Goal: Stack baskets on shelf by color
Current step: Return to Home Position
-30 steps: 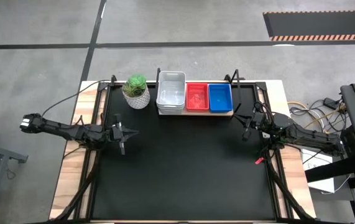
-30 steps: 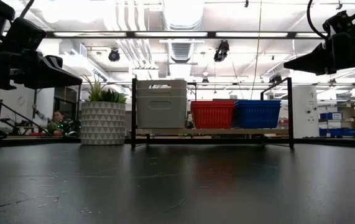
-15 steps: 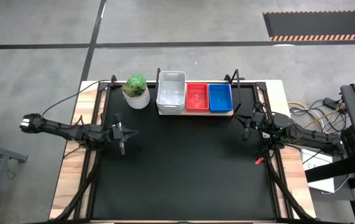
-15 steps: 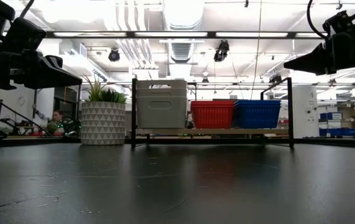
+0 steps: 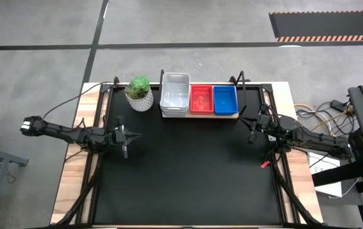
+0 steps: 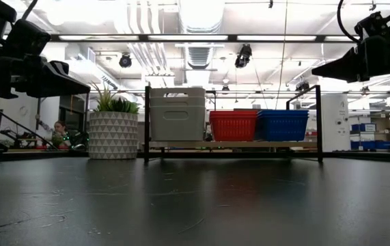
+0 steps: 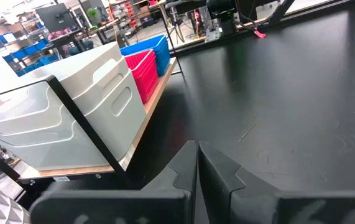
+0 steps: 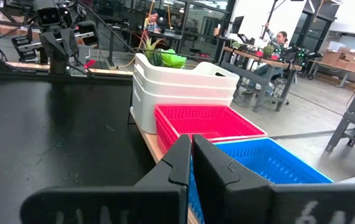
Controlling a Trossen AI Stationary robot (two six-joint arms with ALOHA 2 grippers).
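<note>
So all the sorting bins are up on the flat light-brown wooden shelf (image 6: 249, 144) with the thin black metal frame, at the far edge of the big black tabletop (image 5: 187, 178). There are three colour piles side by side. The deeper white-grey plastic baskets (image 5: 175, 95) are at the end toward the left arm, the red mesh-sided plastic baskets (image 5: 201, 98) are in the middle, and the blue plastic baskets (image 5: 225, 99) are at the end toward the right arm. The white-grey pile is clearly nested, with rims showing one above another in the left wrist view. How many red and blue ones sit in each pile, I can't tell. A white patterned plant pot (image 5: 140, 95) with a green plant stands on the tabletop just beside the white-grey end, off the shelf.

The left gripper (image 7: 197, 146) hangs above the tabletop on the left side, well apart from the shelf and nearer the front than it. The white-grey pile is the closest one to it, off diagonally ahead. Its two dark fingers are pressed together with nothing between them.

The right gripper (image 8: 191, 138) is up in the air near the blue end of the shelf, just off its corner, not touching anything. From its wrist camera the blue pile sits right ahead, red next, white-grey beyond. Its fingers are closed up tight too, only a hairline seam, and empty.
</note>
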